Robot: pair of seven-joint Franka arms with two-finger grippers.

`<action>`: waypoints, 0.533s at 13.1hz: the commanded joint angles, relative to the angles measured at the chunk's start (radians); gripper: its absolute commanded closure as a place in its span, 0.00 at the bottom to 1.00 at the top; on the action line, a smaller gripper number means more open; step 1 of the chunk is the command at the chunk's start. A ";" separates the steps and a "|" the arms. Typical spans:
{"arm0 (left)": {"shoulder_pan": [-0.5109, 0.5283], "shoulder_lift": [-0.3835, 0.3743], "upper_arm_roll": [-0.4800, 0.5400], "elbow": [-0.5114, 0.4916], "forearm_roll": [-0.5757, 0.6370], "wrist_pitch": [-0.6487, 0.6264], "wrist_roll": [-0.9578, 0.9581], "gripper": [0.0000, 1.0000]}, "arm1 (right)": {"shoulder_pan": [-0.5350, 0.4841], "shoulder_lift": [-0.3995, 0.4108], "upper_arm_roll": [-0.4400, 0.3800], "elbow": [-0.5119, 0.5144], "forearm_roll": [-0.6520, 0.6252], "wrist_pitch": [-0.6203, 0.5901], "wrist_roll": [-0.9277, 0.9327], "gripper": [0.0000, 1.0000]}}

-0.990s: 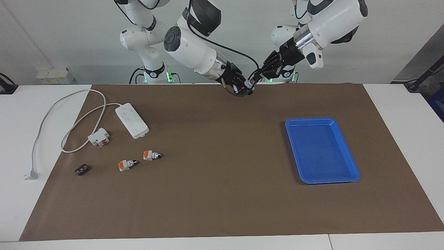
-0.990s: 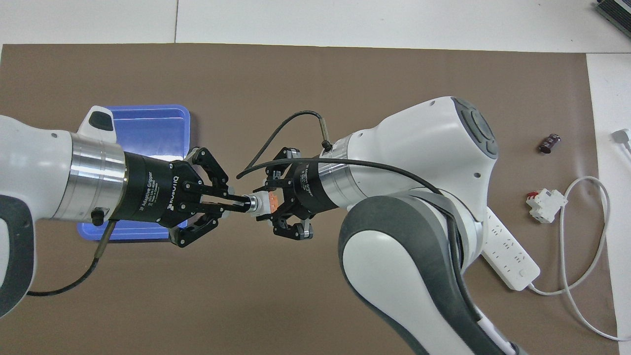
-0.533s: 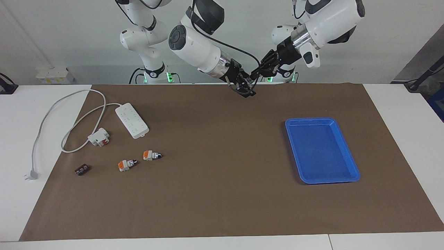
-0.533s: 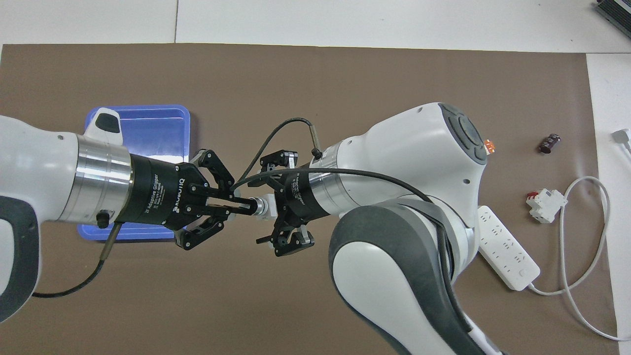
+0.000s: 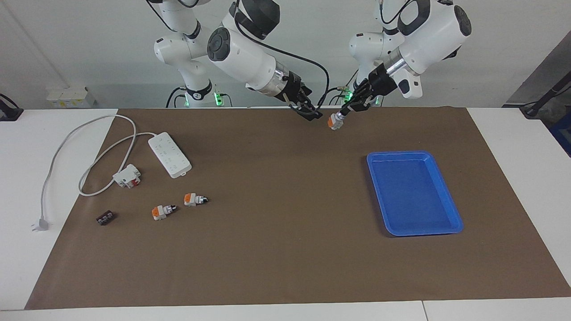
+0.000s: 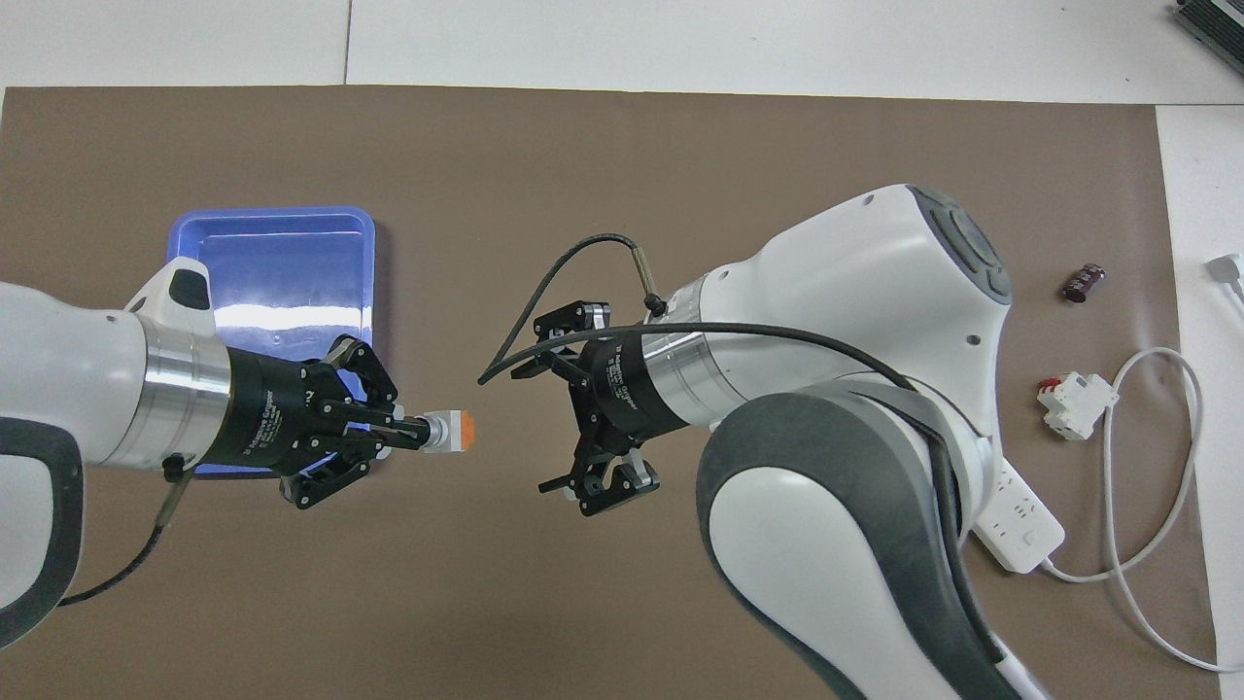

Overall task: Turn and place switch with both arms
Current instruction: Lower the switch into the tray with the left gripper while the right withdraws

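My left gripper (image 5: 344, 111) (image 6: 413, 435) is shut on the black knob tip of a switch (image 5: 333, 121) (image 6: 449, 431) and holds it in the air over the brown mat, orange block pointing at the right gripper. My right gripper (image 5: 312, 113) (image 6: 533, 426) is open and empty, a short gap from the switch's orange end. Two more switches (image 5: 195, 199) (image 5: 161, 211) lie on the mat toward the right arm's end; the right arm hides them in the overhead view.
A blue tray (image 5: 401, 154) (image 6: 272, 253) lies toward the left arm's end. A white power strip (image 5: 169, 154) (image 6: 1011, 530), a white-and-red block (image 5: 127, 176) (image 6: 1074, 403) and a small dark brown block (image 5: 105, 218) (image 6: 1082, 282) lie toward the right arm's end.
The right gripper opened, let go of the switch's orange end and drew back. The left gripper carried the switch away toward the tray's end and lowered slightly.
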 commanded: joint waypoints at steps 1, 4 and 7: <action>0.056 -0.092 -0.004 -0.172 0.079 0.106 0.195 1.00 | -0.025 -0.028 0.004 -0.010 -0.120 -0.029 -0.144 0.01; 0.147 -0.054 -0.007 -0.208 0.179 0.172 0.437 1.00 | -0.103 -0.028 0.000 -0.007 -0.226 -0.012 -0.363 0.01; 0.162 0.077 -0.007 -0.205 0.283 0.281 0.519 1.00 | -0.186 -0.046 -0.002 -0.009 -0.374 -0.014 -0.605 0.01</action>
